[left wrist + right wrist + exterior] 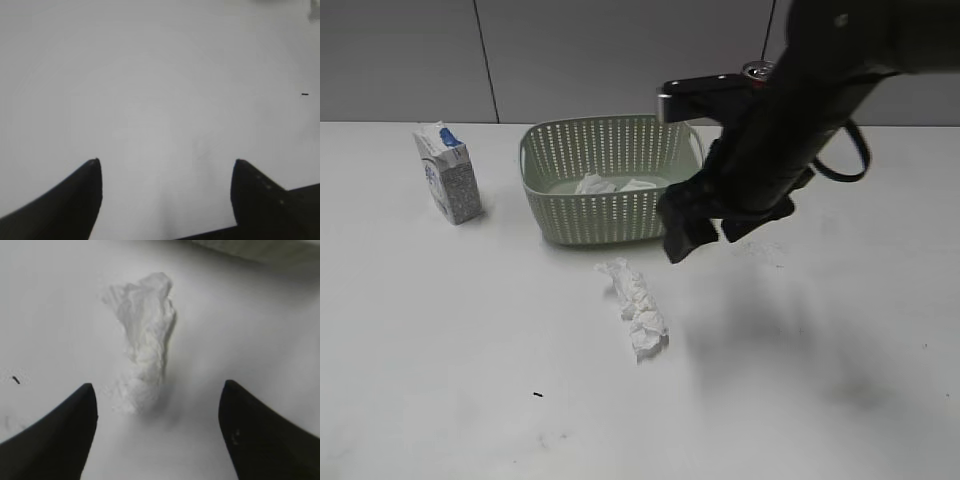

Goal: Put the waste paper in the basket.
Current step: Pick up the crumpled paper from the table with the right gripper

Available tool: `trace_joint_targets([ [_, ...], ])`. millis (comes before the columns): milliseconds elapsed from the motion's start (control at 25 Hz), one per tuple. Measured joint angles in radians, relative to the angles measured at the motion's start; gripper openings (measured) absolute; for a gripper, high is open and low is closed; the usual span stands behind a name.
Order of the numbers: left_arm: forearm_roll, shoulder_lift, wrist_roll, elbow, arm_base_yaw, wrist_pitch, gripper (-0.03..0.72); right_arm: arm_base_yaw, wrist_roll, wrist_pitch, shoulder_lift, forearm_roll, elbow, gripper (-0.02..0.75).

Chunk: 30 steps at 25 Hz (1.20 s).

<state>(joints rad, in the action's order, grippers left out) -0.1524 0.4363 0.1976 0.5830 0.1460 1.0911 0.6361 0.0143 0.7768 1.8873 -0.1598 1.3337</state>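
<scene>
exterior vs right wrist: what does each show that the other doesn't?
Only the exterior view shows the basket with two paper wads inside, the blue-and-white box to its left, and the right arm raised over the table. Both views show the right gripper with its fingers spread wide and nothing between them. Both show the loose crumpled wad lying on the white table, outside the basket.

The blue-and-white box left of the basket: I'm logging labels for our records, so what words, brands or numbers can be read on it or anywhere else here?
Blue-and-white box: blue print shows, too small and blurred to read.
Basket: no text.
Table: no text.
</scene>
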Motion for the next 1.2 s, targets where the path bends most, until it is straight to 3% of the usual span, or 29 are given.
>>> trace_joint_targets([
  [200,0.001,-0.249,-0.052,-0.067,0.0,-0.033,0.589,0.084,0.044,0.007,0.141,0.059,0.147,0.571],
  [400,0.007,-0.425,-0.066,-0.075,0.0,-0.051,0.578,0.129,0.087,0.006,0.243,0.105,0.185,0.568],
  [800,0.008,-0.441,-0.067,-0.076,0.0,-0.051,0.573,0.133,0.13,0.0,0.35,0.166,0.189,0.53],
  [920,0.008,-0.441,-0.067,-0.076,0.0,-0.051,0.572,0.133,0.13,0.0,0.35,0.167,0.191,0.432],
  [1080,0.008,-0.441,-0.067,-0.076,0.0,-0.051,0.572,0.133,0.13,0.007,0.332,0.166,0.191,0.105],
  [1200,0.008,-0.441,-0.067,-0.076,0.0,-0.051,0.572,0.133,0.13,0.007,0.267,0.166,0.21,0.026],
])
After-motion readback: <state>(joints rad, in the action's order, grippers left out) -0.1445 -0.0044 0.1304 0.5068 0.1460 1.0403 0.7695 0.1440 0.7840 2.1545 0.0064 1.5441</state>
